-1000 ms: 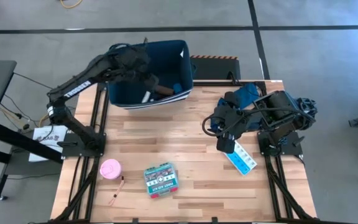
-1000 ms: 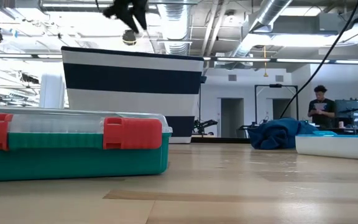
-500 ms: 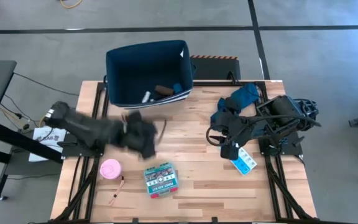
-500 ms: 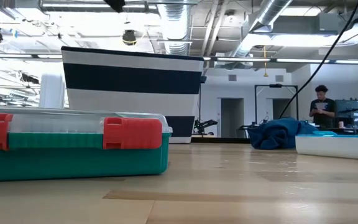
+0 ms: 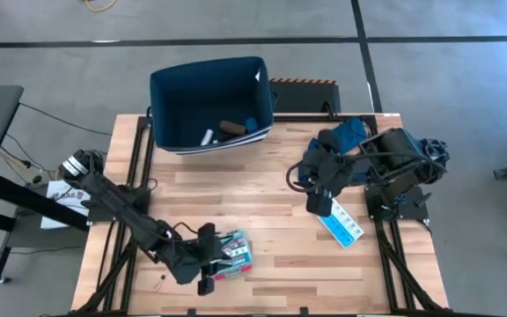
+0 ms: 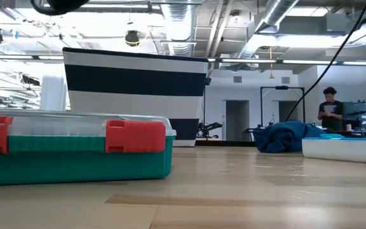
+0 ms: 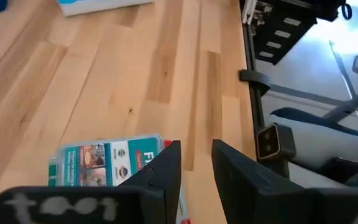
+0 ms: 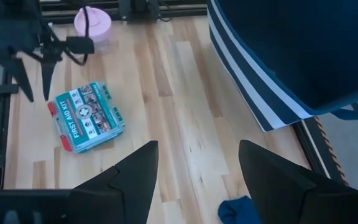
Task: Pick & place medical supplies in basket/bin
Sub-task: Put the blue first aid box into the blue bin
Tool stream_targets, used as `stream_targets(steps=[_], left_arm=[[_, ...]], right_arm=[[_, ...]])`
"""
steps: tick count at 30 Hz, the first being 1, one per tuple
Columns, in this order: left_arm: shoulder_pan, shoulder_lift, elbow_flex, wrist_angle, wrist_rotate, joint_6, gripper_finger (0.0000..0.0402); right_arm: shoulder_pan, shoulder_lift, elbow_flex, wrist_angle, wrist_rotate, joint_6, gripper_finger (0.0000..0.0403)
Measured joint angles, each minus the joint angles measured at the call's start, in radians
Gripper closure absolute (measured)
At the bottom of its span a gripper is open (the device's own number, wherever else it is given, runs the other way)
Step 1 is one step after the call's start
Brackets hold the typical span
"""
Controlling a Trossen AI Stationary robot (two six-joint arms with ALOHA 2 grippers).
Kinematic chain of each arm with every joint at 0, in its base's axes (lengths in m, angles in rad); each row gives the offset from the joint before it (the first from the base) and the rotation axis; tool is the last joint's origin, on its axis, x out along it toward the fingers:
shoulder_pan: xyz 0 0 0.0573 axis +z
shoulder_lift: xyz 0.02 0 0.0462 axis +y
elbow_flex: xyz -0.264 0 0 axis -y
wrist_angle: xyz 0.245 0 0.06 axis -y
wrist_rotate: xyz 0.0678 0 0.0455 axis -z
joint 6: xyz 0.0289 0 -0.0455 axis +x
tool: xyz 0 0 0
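The first-aid box (image 5: 228,254) is seen lying flat on the wooden table (image 5: 262,176) near its front edge, lid and label up, its red latches showing in the low view; the pink roll (image 8: 92,23) is found to its left, largely hidden under the left arm in the high view; the basket (image 5: 209,101) is set at the table's far edge, well apart from the box, with a brown oblong (image 5: 231,129) and a small white item already lying inside it. The step in hand is judged to be the reach for the next item, most likely the box; nothing is seen lifted yet. The left gripper (image 7: 196,163) is held well above the table over the box's left side, its fingers drawn narrow with only a slim gap between them and nothing held; the arm is stretched long across the table's left side. For a grasp of the box, the fingers would need to be spread wider and centred over its short width. The right gripper (image 8: 197,177) is held wide and empty above the pill strip (image 5: 342,224) at the table's right.
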Motion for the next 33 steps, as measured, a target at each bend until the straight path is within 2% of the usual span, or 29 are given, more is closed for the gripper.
stream_targets(steps=[3,8,13,16,22,28,33], left_arm=[[0.007,0.031,-0.002,0.001,-0.007,-0.009,0.0315],[0.021,0.133,0.040,0.031,0.058,0.002,0.0307],[0.031,0.236,0.169,-0.075,0.060,0.006,0.0309],[0.030,0.290,0.262,-0.195,0.070,0.014,0.0316],[0.026,0.408,0.417,-0.383,0.126,-0.036,0.0319],[0.006,0.497,0.520,-0.463,0.157,-0.034,0.0319],[0.004,0.521,0.549,-0.541,0.145,-0.048,0.0319]], right_arm=[[-0.003,0.000,0.000,0.000,0.000,0.012,0.0187],[0.002,0.000,0.000,0.000,-0.001,0.014,0.0187],[0.002,0.000,0.000,0.000,0.000,0.014,0.0187],[0.002,0.000,0.000,0.000,-0.001,0.014,0.0187],[0.002,0.000,0.000,0.000,-0.001,0.014,0.0187],[0.002,0.000,0.000,0.000,-0.001,0.014,0.0187],[0.002,0.000,0.000,0.000,-0.001,0.015,0.0187]])
